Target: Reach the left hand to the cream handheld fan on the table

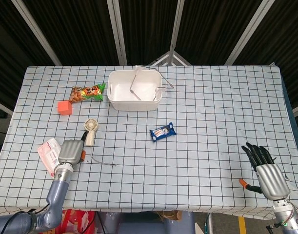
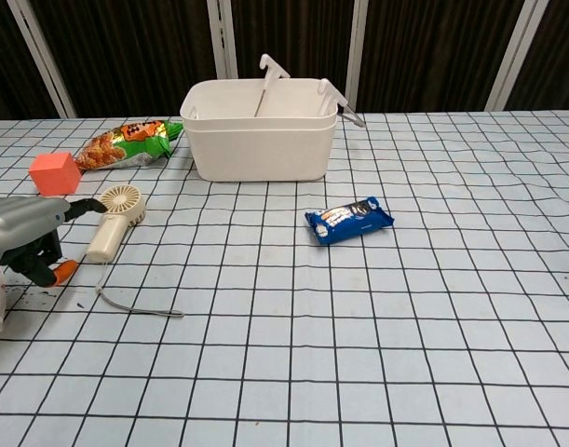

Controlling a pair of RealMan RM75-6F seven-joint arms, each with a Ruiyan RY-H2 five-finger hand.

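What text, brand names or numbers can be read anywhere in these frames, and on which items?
None can be read.
Blue snack packet: white printing on its face, too small and blurred to read.
Green and orange snack bag: printed lettering, not readable.
Pink and white packet beside the left hand: markings too small to make out.
Cream handheld fan, orange block and white basket: no visible text.

Even, diffuse overhead lighting renders the checked tablecloth (image 1: 212,107) bright and sharp in both views, with only faint, soft shadows beneath objects. The background beyond the table is dark. No glare or motion blur is apparent; grid lines stay nearly straight toward the edges.
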